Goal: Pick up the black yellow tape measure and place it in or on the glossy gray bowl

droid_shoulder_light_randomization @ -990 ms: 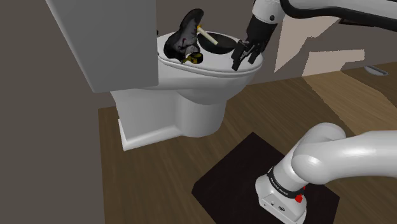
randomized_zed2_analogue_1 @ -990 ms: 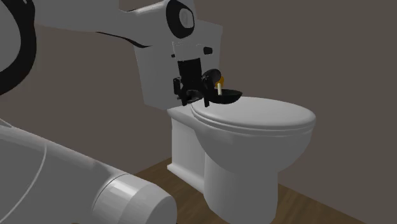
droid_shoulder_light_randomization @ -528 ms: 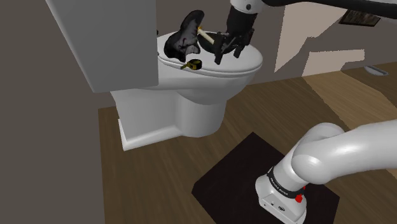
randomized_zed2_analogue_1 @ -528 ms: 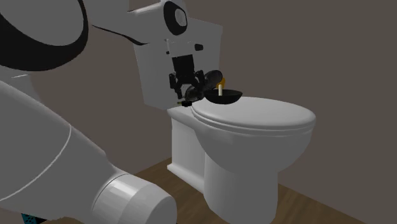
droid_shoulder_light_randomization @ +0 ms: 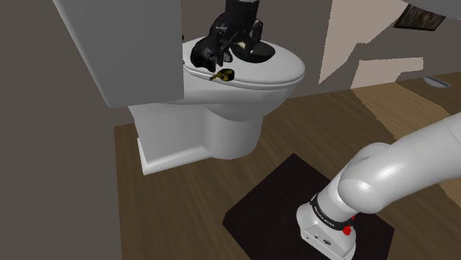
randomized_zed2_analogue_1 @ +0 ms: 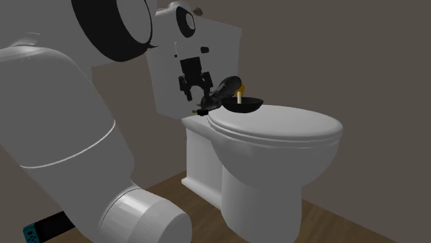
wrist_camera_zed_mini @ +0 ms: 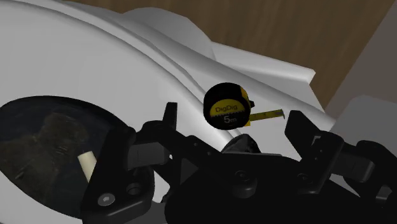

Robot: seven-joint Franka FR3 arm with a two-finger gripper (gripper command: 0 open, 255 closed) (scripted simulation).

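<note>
The black and yellow tape measure [droid_shoulder_light_randomization: 222, 74] [wrist_camera_zed_mini: 226, 106] lies on the closed white toilet lid [droid_shoulder_light_randomization: 277, 68], a short length of yellow blade pulled out. My gripper [droid_shoulder_light_randomization: 235, 43] [wrist_camera_zed_mini: 233, 122] hovers open just above it. In the wrist view the tape measure sits between the two fingers [wrist_camera_zed_mini: 168, 118], which do not touch it. The dark glossy bowl [droid_shoulder_light_randomization: 255, 52] [wrist_camera_zed_mini: 38, 133] [randomized_zed2_analogue_1: 247, 105] rests on the lid right beside it and holds a pale stick [wrist_camera_zed_mini: 87, 164]. In the second exterior view my gripper [randomized_zed2_analogue_1: 196, 88] hangs in front of the tank.
A dark lumpy object [droid_shoulder_light_randomization: 205, 50] [randomized_zed2_analogue_1: 225, 88] sits on the lid against the bowl. The grey tank [droid_shoulder_light_randomization: 118, 44] rises close behind. The toilet [droid_shoulder_light_randomization: 229, 122] stands on a wood floor, with a dark mat [droid_shoulder_light_randomization: 273, 199] under my stand.
My gripper has swung across the lid toward the shoulder view's left, from beside the rim to above the tape measure. The tape measure has shifted slightly toward the lid's near edge in that view; the bowl has not moved.
</note>
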